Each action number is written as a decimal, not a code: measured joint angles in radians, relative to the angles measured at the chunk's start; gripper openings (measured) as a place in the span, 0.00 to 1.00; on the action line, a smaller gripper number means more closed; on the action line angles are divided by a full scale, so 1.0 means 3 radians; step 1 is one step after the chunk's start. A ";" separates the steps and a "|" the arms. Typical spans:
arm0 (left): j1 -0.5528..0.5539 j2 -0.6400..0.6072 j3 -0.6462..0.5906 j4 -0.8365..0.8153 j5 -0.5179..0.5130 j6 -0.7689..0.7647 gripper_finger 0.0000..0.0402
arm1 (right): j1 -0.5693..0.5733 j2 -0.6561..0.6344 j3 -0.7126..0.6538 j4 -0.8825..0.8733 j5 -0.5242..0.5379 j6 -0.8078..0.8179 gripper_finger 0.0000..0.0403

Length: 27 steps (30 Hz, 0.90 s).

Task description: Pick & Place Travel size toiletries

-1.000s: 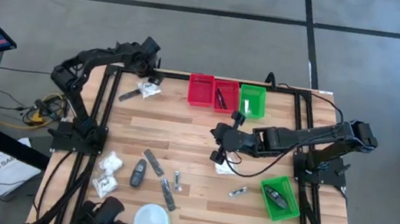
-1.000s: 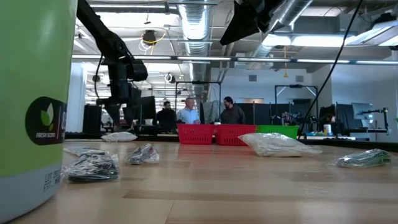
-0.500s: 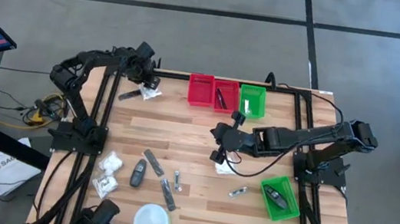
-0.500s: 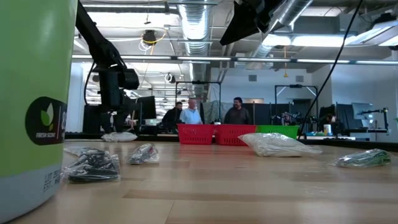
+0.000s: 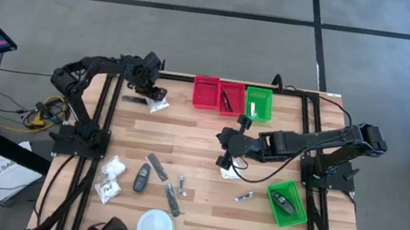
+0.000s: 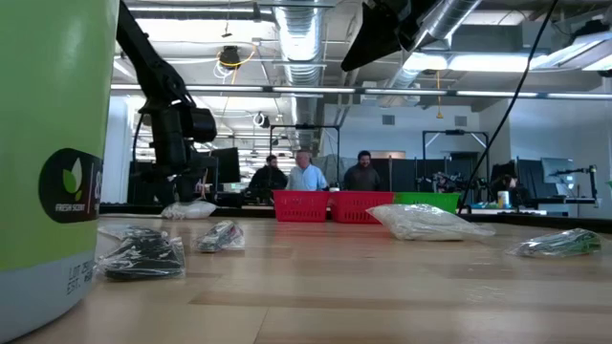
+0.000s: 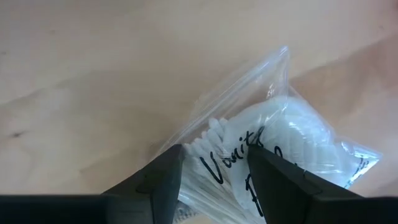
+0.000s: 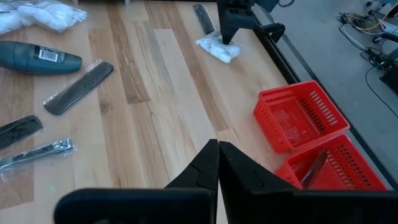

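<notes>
Hovering low at the far left corner of the pale wooden slatted table (image 5: 209,143), the left gripper (image 5: 155,95) is right down on a crinkly clear-plastic packet of white cotton swabs (image 7: 273,155), and the left wrist view shows its two dark fingers (image 7: 158,183) standing apart with the packet's printed face between them, not pressed together on it. That packet (image 5: 159,105) lies on the wood just left of the red plastic mesh bin (image 5: 205,92), and a slim dark stick (image 5: 134,98) rests beside it. Over at mid-table the right gripper (image 5: 223,137) hangs above the boards, its fingers (image 8: 214,163) pinched tight together with nothing between them. Near the front left, two more white crinkly packets (image 5: 110,168), a dark grey oval case (image 5: 142,177), a flat grey comb (image 5: 157,165) and silvery nail clippers (image 5: 181,185) lie scattered, well apart from either arm. A second red bin (image 5: 231,97) and a green plastic bin (image 5: 258,104) line the far edge, another green bin (image 5: 286,204) sits front right, and a round white tub (image 5: 155,227) stands at the front edge.
</notes>
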 joint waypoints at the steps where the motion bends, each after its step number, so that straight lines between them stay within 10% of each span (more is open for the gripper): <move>1: -0.0033 -0.0008 -0.0002 -0.0005 0.0010 -0.0018 0.45 | 0.0000 0.0000 0.0000 0.0000 0.0000 0.0000 0.00; 27: -0.1166 -0.0102 -0.0115 0.0027 0.0286 -0.0353 0.43 | 0.0003 0.0000 -0.0001 -0.0071 0.0000 0.0011 0.00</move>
